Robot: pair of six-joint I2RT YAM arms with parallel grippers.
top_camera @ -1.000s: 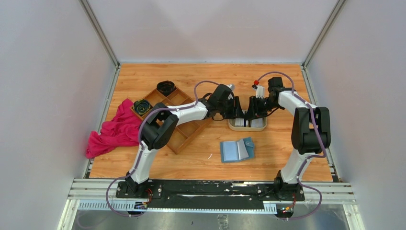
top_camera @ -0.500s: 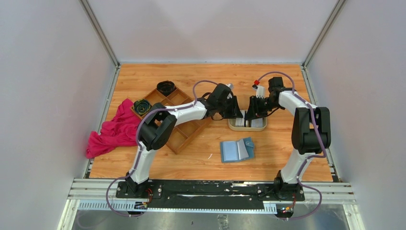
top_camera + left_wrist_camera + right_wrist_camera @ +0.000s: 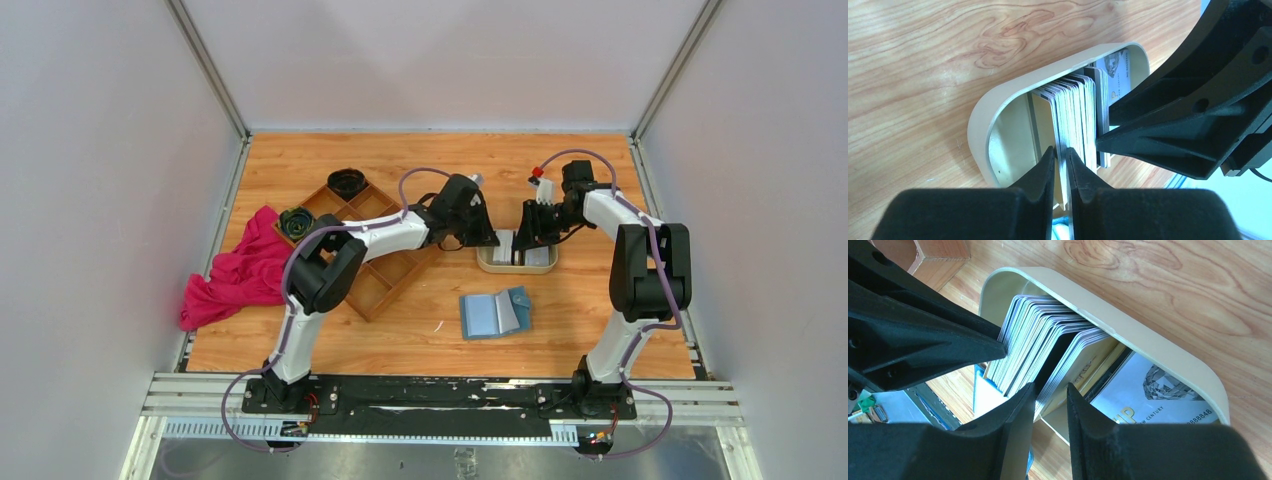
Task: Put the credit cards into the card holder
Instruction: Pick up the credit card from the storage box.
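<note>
The credit cards (image 3: 1083, 115) stand on edge as a packed stack in a cream oval tray (image 3: 979, 125), which lies right of centre in the top view (image 3: 542, 268). My left gripper (image 3: 1062, 150) comes in from the left (image 3: 490, 238) and is shut on one whitish card at the stack's left side. From the right, my right gripper (image 3: 1050, 387) (image 3: 520, 240) is part open around a bundle of the cards (image 3: 1063, 355). The two grippers nearly touch over the tray. The card holder (image 3: 495, 313), teal-blue, lies open on the table in front of the tray, with no gripper near it.
A card with a diamond print (image 3: 1158, 390) lies flat on the tray floor. A brown wooden compartment tray (image 3: 375, 255) holding dark round objects (image 3: 346, 182) sits to the left under the left arm. A pink cloth (image 3: 240, 270) lies at the table's left edge.
My left gripper has stayed down at the tray. The right gripper has barely moved. The card holder has stayed put.
</note>
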